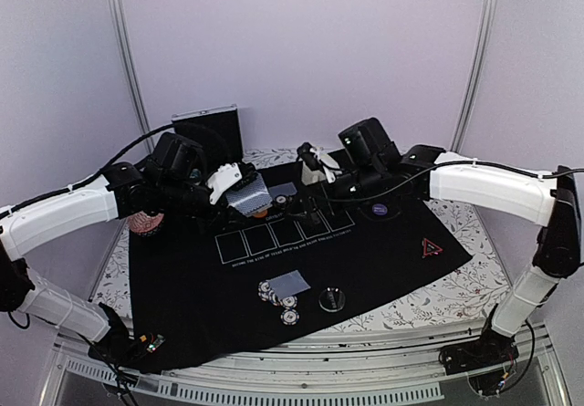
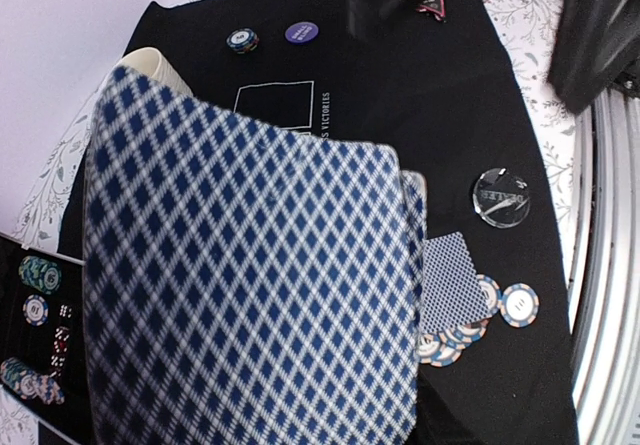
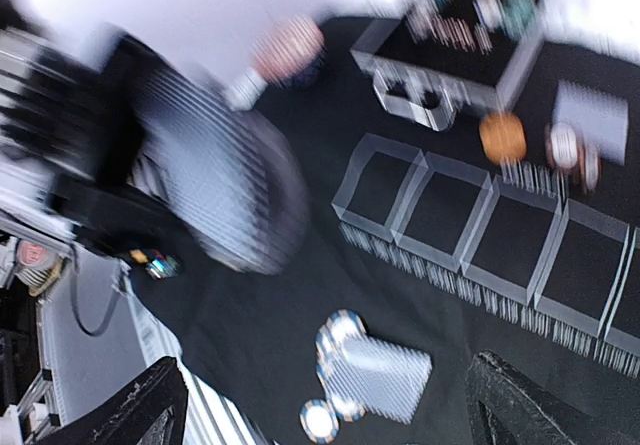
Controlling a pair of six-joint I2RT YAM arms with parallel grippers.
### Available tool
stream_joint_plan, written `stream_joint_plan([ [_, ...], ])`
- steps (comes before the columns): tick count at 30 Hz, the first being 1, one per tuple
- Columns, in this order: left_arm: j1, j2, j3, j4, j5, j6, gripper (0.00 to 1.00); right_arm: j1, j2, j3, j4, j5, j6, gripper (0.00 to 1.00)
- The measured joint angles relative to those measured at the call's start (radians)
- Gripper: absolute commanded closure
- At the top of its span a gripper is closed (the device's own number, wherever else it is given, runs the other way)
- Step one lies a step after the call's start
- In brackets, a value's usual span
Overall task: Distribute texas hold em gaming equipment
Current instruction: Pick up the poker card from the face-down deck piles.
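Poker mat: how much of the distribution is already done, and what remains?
Done: a near card lies with chips at the near edge, and a far card lies at the far edge. In hand: the left gripper holds the deck; the right gripper is open and empty. Left: the five outlined boxes hold no cards yet.

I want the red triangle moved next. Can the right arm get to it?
Probably yes. The right hand is open, and the red-edged triangle token lies alone on the black mat on that arm's side, with nothing covering it.
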Motion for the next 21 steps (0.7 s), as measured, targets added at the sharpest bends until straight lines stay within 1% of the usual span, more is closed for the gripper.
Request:
stream_joint_plan([
  [3, 0.000, 0.000, 0.000, -0.001, 0.019, 0.005, 0.55, 0.009, -0.070, -0.012, 0.188, -0.040, -0.026, 0.01],
  [6, 0.000, 0.000, 0.000, -0.002, 0.031, 0.011, 0.55, 0.016, -0.035, 0.029, 0.298, -0.083, -0.037, 0.01],
  [9, 0.000, 0.000, 0.000, -0.004, 0.038, 0.011, 0.55, 0.017, 0.055, 0.093, 0.345, -0.100, -0.048, 0.00],
  [13, 0.001, 0.000, 0.000, -0.005, 0.048, 0.013, 0.55, 0.017, 0.139, 0.137, 0.343, -0.101, -0.067, 0.05],
  [16, 0.001, 0.000, 0.000, -0.005, 0.066, 0.015, 0.55, 0.017, 0.177, 0.150, 0.335, -0.102, -0.077, 0.11],
  [17, 0.001, 0.000, 0.000, -0.005, 0.069, 0.016, 0.55, 0.017, 0.186, 0.155, 0.329, -0.103, -0.080, 0.15],
  [20, 0.001, 0.000, 0.000, -0.005, 0.077, 0.016, 0.55, 0.017, 0.194, 0.159, 0.323, -0.098, -0.089, 0.32],
  [21, 0.001, 0.000, 0.000, -0.005, 0.080, 0.017, 0.55, 0.017, 0.193, 0.159, 0.320, -0.095, -0.089, 0.36],
])
